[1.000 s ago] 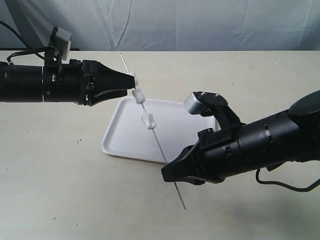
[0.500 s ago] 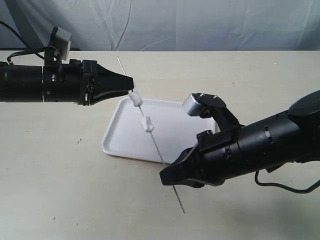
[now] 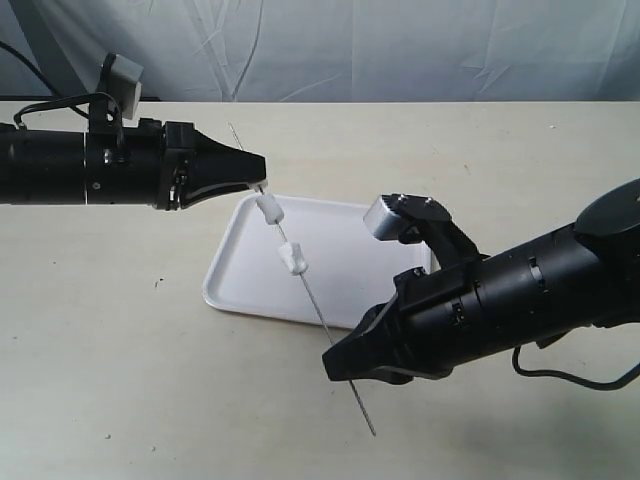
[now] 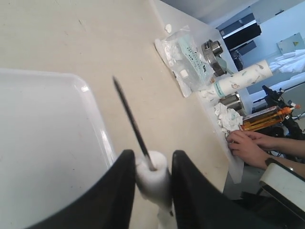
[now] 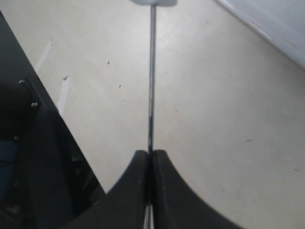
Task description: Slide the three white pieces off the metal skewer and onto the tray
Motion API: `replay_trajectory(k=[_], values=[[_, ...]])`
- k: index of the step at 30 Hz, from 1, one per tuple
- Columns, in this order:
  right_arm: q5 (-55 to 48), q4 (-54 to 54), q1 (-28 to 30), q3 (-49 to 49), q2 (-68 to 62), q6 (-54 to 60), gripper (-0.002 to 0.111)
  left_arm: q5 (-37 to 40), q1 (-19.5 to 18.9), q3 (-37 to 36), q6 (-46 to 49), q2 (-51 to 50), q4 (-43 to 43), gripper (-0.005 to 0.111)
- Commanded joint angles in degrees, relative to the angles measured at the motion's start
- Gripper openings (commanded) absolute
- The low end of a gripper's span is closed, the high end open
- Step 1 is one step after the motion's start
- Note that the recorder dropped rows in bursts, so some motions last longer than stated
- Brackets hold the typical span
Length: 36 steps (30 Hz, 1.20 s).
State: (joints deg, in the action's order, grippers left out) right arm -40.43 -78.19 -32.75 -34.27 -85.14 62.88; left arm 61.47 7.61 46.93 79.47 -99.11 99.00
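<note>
My right gripper (image 3: 335, 362) is shut on the lower part of the thin metal skewer (image 3: 318, 300), which slants up over the white tray (image 3: 350, 245). The right wrist view shows those jaws (image 5: 149, 155) pinched on the rod (image 5: 151, 71). My left gripper (image 3: 262, 183) is shut on the top white piece (image 4: 153, 174), with the skewer (image 4: 131, 119) passing through it. Two more white pieces (image 3: 269, 209) (image 3: 293, 259) sit lower on the rod, above the tray. The tray's rim (image 4: 97, 124) lies just beside the left fingers.
A plastic bag (image 4: 183, 57), a paper roll (image 4: 238, 81), crumpled tissue and a person's hands (image 4: 250, 145) lie along the table's far side in the left wrist view. The skewer's bottom end (image 3: 372, 428) hangs over bare table.
The right gripper has drawn the skewer down and toward the near side. The two lower pieces went down with it, while the top piece stayed in the left jaws.
</note>
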Motion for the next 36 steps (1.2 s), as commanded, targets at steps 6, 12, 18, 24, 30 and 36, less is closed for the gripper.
replay_trajectory(k=[6,12,18,24,30,36], values=[[-0.9,0.0,0.0,0.2,0.2,-0.1,-0.001,0.5,0.6,0.5,0.4,-0.2,1.0,0.026],[0.2,0.0,0.0,0.2,0.2,-0.1,-0.001,0.7,0.6,0.5,0.1,-0.2,1.0,0.026],[-0.4,0.3,0.0,0.2,0.2,-0.1,-0.001,0.0,0.6,0.5,0.1,-0.2,1.0,0.024],[-0.2,0.4,0.0,0.2,0.2,-0.1,-0.001,-0.2,0.6,0.5,0.1,-0.2,1.0,0.013],[-1.2,1.0,0.0,0.2,0.2,-0.1,-0.001,-2.5,0.6,0.5,0.1,-0.2,1.0,0.013],[-1.1,6.4,0.0,0.2,0.2,-3.8,-0.001,-3.6,0.6,2.1,-1.3,-0.2,1.0,0.013]])
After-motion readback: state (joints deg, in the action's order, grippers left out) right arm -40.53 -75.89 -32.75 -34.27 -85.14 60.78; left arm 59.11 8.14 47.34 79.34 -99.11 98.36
